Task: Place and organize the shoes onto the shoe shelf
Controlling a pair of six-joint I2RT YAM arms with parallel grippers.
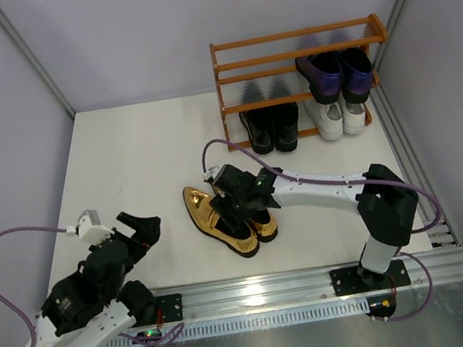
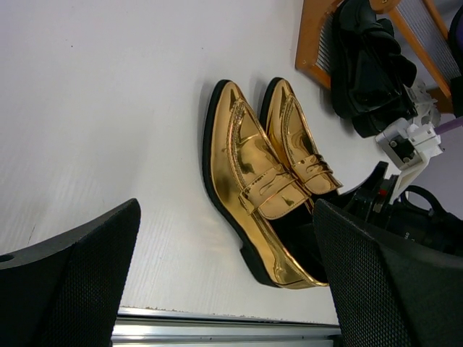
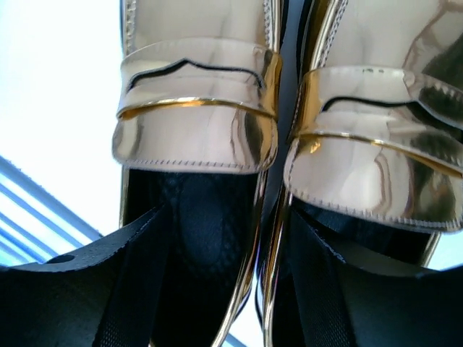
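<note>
White table (image 1: 126, 162), gold loafers (image 1: 221, 218) lying mid-surface, well short of the shoe shelf (image 1: 300, 77).
Right gripper (image 1: 234, 201) sits directly over the pair, one finger in each shoe opening, bracketing the touching inner walls; long axes run diagonally. Left gripper (image 1: 140, 229) idles apart, fingers spread.

overhead view, wrist close-ups (sharing gold loafers (image 1: 225, 217))
</note>
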